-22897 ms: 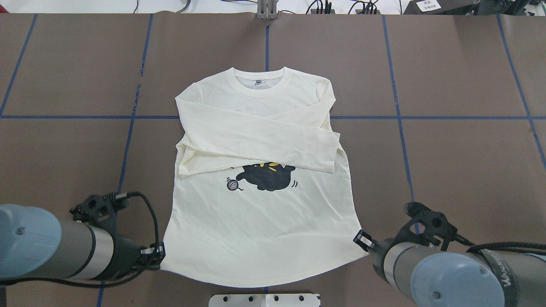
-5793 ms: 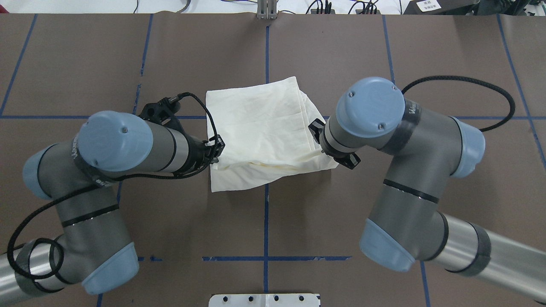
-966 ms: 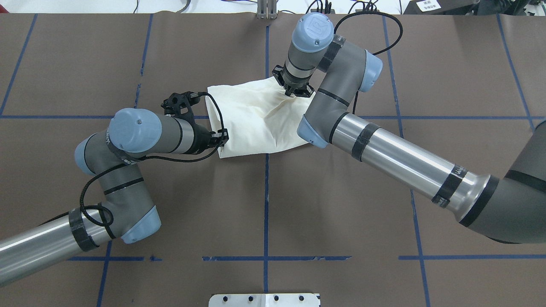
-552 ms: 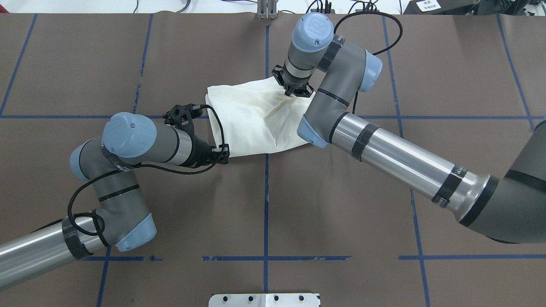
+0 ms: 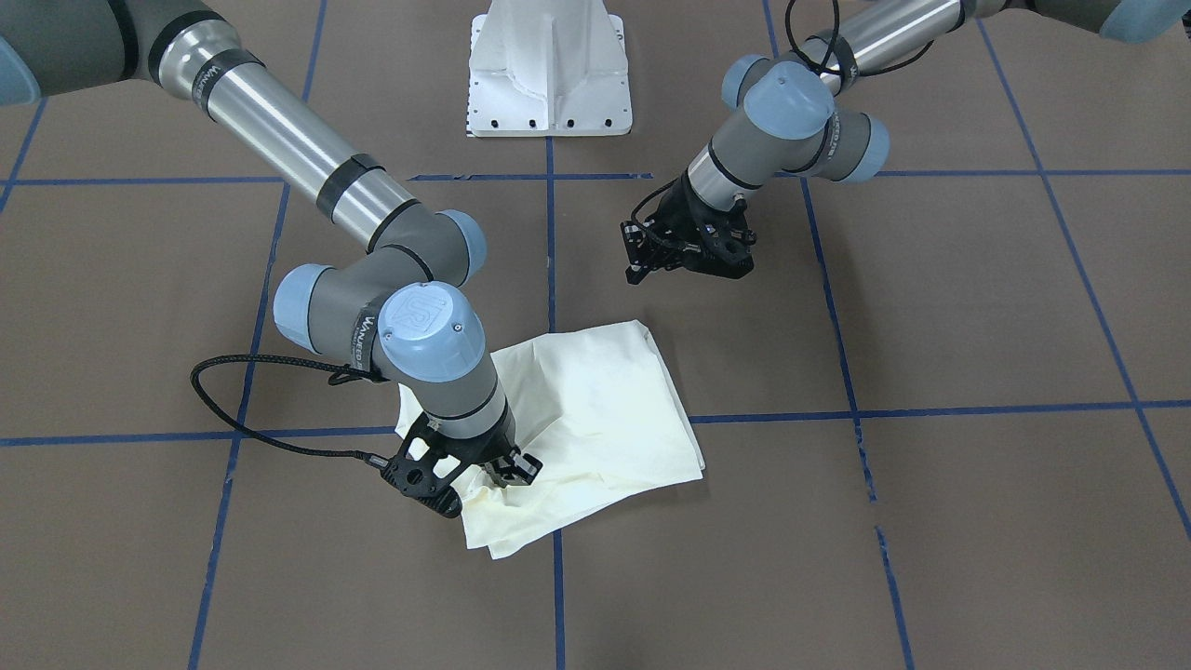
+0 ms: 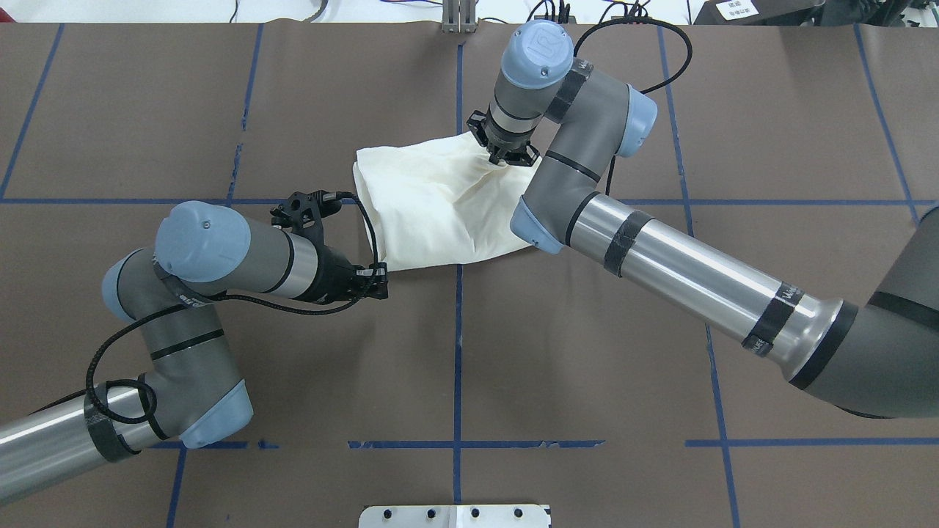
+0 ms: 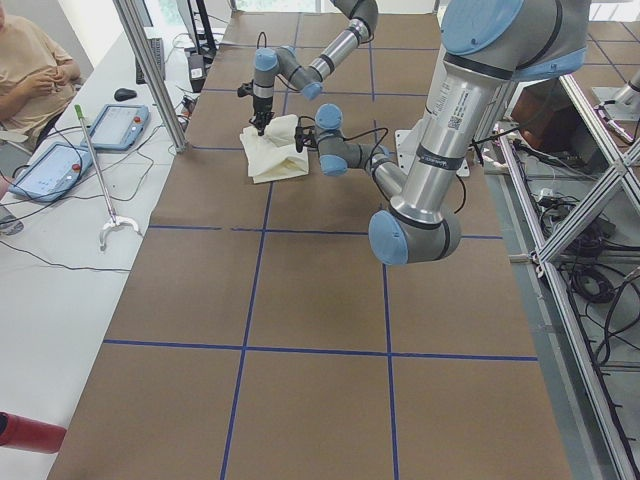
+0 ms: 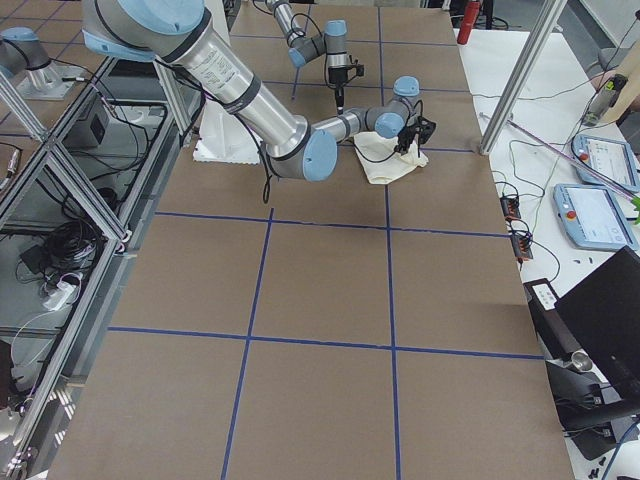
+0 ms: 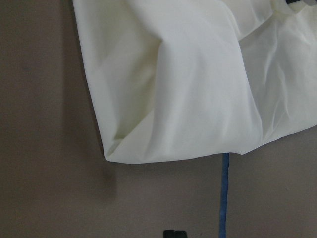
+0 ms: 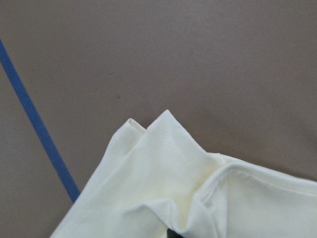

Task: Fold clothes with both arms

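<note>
Your right end effector (image 5: 484,476) pinches the folded cream T-shirt (image 5: 595,409) at its far corner on the counter (image 5: 930,307). The left end effector (image 5: 640,256) hovers just clear of it; it is shut.

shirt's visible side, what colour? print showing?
Plain cream T-shirt, no print showing; clearest in the overhead exterior view.

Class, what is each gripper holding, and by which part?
The right gripper pinches the folded shirt at its edge farthest from the robot, near a corner. The left gripper holds nothing; it is off the shirt.
</note>
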Available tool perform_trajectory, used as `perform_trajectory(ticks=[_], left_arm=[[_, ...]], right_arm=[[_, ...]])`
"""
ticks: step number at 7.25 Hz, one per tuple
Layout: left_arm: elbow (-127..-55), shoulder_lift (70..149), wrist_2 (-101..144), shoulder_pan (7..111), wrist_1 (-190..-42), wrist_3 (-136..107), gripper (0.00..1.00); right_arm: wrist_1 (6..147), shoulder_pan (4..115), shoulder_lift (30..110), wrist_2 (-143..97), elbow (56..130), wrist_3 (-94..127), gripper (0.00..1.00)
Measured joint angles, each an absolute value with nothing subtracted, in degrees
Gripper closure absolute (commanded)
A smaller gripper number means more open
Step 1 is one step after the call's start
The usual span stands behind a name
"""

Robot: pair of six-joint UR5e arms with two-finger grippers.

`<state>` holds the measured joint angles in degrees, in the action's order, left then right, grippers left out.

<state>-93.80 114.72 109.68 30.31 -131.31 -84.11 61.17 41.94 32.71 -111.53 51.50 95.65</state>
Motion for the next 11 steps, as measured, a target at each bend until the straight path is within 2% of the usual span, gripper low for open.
perform_trajectory(ticks=[1,2,4,11], left_arm=[[-93.3,114.4,107.2,30.0,-131.2,-84.1,0.95],[-91.6,115.4,104.6,29.8,-131.2,-84.0,1.00],[-87.9,119.1,100.8,29.9,-131.2,-83.9,1.00],[-87.2,120.1,91.9,29.4,-132.6,-84.0,1.00]], right_arm=[[61.2,42.0,32.7,-111.5,51.5,95.7,1.00],[61.2,42.0,32.7,-111.5,51.5,95.7,1.00],[61.2,42.0,32.6,-111.5,51.5,95.7,1.00],[61.2,42.1,32.4,-111.5,51.6,95.8,1.00]])
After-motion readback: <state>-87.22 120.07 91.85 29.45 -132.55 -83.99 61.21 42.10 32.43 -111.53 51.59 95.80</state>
